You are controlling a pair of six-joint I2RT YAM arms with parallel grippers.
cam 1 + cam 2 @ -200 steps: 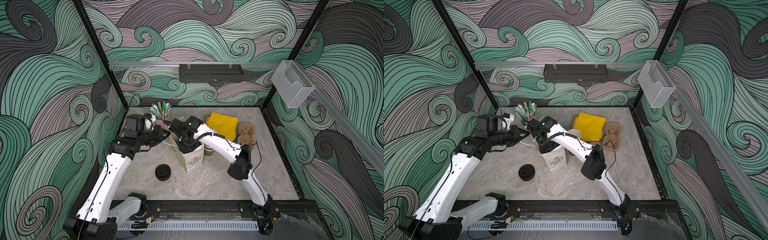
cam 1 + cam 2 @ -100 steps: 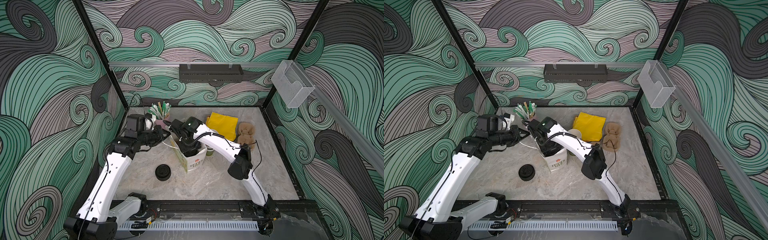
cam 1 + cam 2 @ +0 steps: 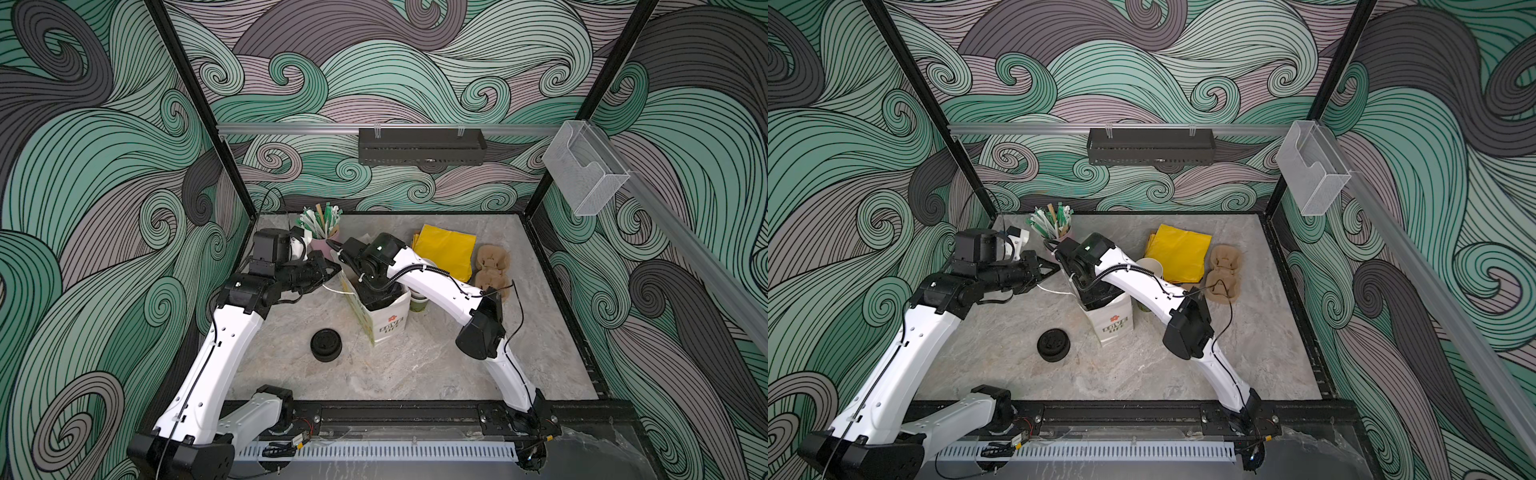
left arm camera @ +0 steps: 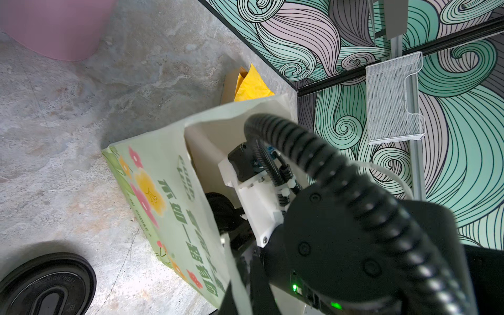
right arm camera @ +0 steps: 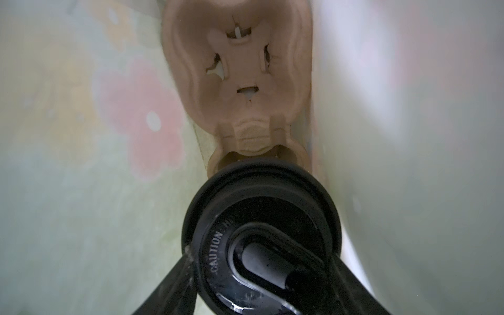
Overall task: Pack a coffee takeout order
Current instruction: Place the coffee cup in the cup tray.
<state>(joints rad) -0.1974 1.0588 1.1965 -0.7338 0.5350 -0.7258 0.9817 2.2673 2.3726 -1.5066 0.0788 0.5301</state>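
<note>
Right hand (image 3: 376, 298) deep inside white flower-printed paper bag (image 3: 388, 326), fingers (image 5: 169, 289) clamped around cup with round black plastic lid (image 5: 261, 218); tan moulded-pulp two-cup carrier (image 5: 240, 81) below hand on bag floor. Left hand (image 3: 332, 272) closed on bag rim.

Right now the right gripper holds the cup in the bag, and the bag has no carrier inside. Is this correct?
Not quite: the carrier is already in the bag, below the cup that the right gripper holds, as the right wrist view shows.

Left jaws shut; right jaws spread (wrist (image 3: 374, 266) pointing straight down)
</note>
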